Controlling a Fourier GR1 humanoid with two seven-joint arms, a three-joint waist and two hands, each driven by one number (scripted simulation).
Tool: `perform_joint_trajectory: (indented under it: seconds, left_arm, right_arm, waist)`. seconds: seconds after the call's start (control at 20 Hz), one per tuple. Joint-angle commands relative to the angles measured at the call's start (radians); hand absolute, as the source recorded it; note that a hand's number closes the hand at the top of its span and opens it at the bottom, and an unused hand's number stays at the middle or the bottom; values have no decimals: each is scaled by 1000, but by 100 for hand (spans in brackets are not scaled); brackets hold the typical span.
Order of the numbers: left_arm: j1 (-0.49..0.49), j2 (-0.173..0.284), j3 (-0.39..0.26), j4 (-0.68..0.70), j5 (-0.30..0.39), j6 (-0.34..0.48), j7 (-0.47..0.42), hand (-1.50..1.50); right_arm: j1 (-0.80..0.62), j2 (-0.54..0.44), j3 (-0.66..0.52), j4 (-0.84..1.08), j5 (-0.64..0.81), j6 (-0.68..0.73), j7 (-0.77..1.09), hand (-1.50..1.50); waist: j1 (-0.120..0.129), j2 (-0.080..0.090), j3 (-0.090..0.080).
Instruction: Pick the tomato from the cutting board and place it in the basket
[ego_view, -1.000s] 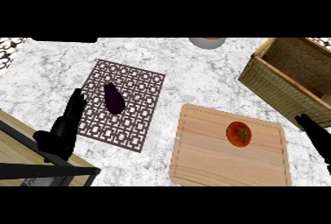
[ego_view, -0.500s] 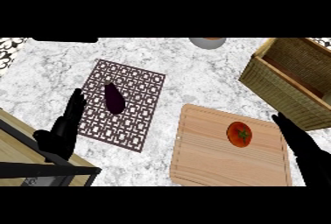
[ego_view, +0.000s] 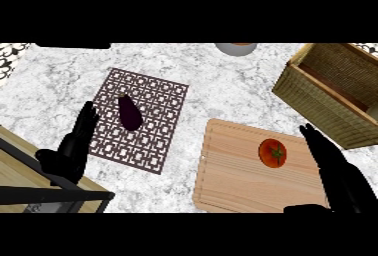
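Note:
A red tomato with a green stem lies on the wooden cutting board at lower right. My right hand stands open just right of the tomato, fingers straight and pointing up the view, a short gap between them and the fruit. The woven basket sits at the upper right, beyond the board. My left hand rests open at the left edge of the patterned mat.
A dark eggplant lies on a brown lattice mat left of centre. A grey bowl peeks in at the top edge. A wooden frame with black rails fills the lower left corner.
My right hand has come in from the right edge, moving left and up over the cutting board until it stands beside the tomato. The left hand has not moved.

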Motion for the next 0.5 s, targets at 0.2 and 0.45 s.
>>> perform_joint_trajectory:
  seconds: [0.2, 0.45]
  left_arm:
    - [-28, -49, 12, -123, 19, 24, 6, 0]
    - [-5, -60, -19, -145, 2, 47, 11, 0]
  right_arm:
    - [-89, 76, -5, 147, 4, 19, -31, -150]
    - [-71, 111, 32, 144, 49, 24, -3, -150]
  waist:
    - [9, -17, 34]
    - [1, -21, 33]
